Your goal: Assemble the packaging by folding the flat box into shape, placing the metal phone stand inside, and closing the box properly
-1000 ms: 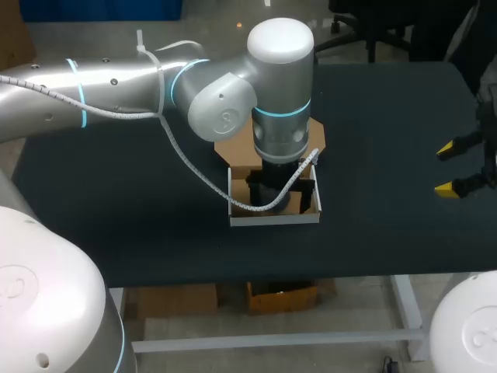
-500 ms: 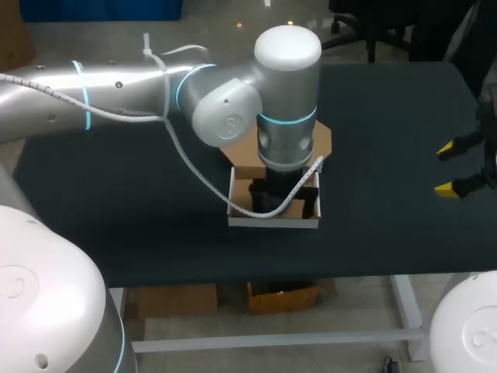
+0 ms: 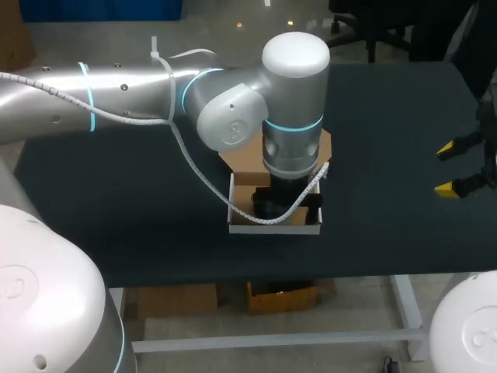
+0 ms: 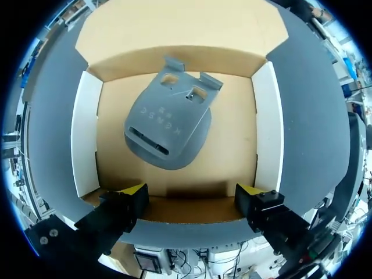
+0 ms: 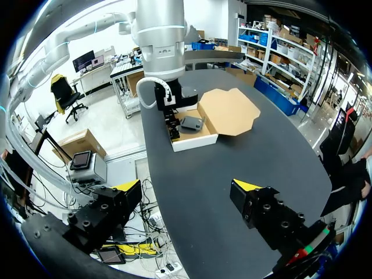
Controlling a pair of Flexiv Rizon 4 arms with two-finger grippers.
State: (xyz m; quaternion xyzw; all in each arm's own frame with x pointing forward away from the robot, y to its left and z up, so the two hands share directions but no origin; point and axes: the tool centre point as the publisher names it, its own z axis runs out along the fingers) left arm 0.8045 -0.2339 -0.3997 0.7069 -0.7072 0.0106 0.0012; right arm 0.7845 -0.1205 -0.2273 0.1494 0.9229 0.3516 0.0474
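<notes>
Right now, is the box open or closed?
The box is open: its lid lies spread flat on the table, and the grey phone stand shows lying inside.

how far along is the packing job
Done: the box is folded up and the stand lies inside. In hand: nothing; the left claw hangs open over the box. Left: folding the lid shut, as it lies open flat.
</notes>
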